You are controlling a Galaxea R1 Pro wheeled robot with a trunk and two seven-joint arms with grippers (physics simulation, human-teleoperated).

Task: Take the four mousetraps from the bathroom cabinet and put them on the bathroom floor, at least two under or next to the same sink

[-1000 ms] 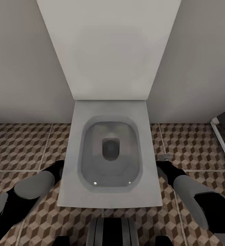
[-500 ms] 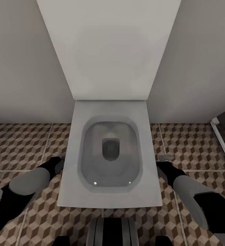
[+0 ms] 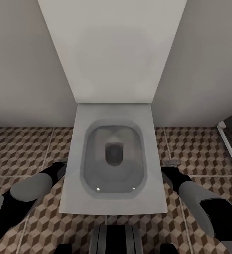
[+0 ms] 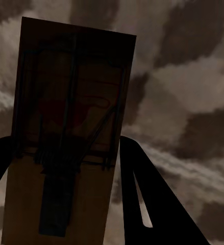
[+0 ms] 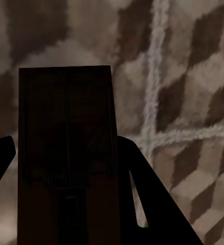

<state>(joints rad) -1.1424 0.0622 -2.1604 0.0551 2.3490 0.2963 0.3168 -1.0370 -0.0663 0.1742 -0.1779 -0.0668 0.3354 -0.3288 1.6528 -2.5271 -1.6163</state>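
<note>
Each wrist view shows one flat rectangular wooden mousetrap clamped between dark fingers above the cube-patterned bathroom floor [image 3: 20, 148]: the left gripper [image 4: 66, 168] is closed on the left mousetrap [image 4: 66, 127], which carries a wire spring mechanism and a faint red mark, and the right gripper [image 5: 66, 168] is closed on the right mousetrap [image 5: 66, 132], whose surface detail is too dark to resolve. In the head view, both arms flank a white toilet [image 3: 113, 158]; the held pieces cannot be made out there.
</note>
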